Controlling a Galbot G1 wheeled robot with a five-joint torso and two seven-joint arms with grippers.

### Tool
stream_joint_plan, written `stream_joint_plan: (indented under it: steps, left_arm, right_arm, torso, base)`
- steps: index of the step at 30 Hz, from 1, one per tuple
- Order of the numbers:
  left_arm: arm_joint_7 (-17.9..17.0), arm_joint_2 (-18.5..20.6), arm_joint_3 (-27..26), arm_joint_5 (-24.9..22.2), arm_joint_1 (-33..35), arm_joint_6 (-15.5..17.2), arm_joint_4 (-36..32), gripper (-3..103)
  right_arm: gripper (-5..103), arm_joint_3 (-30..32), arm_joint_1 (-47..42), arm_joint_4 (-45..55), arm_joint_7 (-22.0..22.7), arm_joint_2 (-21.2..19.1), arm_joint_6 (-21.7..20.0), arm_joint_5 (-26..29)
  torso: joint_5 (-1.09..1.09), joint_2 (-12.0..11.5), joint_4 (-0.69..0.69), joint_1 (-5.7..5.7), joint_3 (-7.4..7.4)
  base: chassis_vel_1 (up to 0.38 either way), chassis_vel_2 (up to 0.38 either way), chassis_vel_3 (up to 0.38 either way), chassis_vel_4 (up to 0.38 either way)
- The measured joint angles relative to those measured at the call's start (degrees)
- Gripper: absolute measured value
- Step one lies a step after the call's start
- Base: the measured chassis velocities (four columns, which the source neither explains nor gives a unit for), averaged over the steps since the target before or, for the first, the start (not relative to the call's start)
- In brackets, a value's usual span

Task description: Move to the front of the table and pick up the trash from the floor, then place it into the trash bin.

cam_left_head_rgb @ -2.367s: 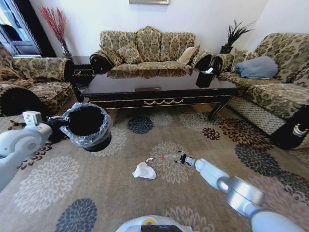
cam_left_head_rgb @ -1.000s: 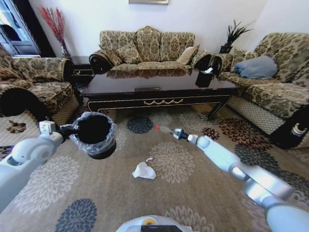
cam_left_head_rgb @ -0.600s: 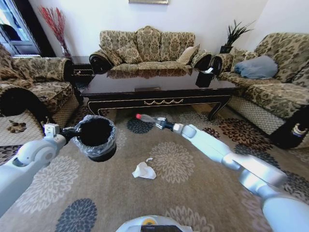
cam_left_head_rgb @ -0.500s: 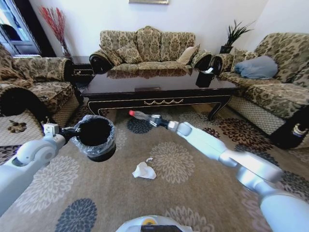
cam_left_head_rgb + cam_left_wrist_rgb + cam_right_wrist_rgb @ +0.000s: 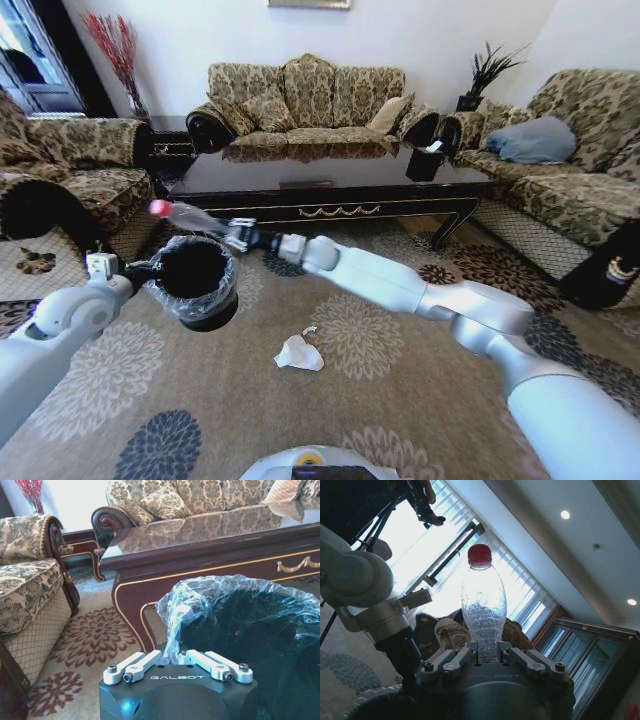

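The clear bottle with its red cap hangs tilted above the trash bin, clamped at its base by the right gripper. The left gripper pinches the bin's bag liner, holding it off the floor before the table; a white tissue lies nearby.

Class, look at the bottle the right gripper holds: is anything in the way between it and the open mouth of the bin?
Nothing visible. The right gripper holds the bottle above the bin, which the left gripper grips by its liner; the opening below is clear.
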Motion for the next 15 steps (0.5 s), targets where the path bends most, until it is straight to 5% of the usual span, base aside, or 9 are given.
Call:
stream_joint_plan:
  steps: [15]
  left_arm:
    - [0.11,0.56,-5.75,-2.04,2.51,-0.04,-2.53,4]
  right_arm:
    - [19,-2.96,-3.23,-7.65,2.60,3.61,0.58,-2.07]
  torso:
    - [0.02,0.00,0.02,0.00,0.00]
  base:
    - [0.000,0.000,0.000,0.000]
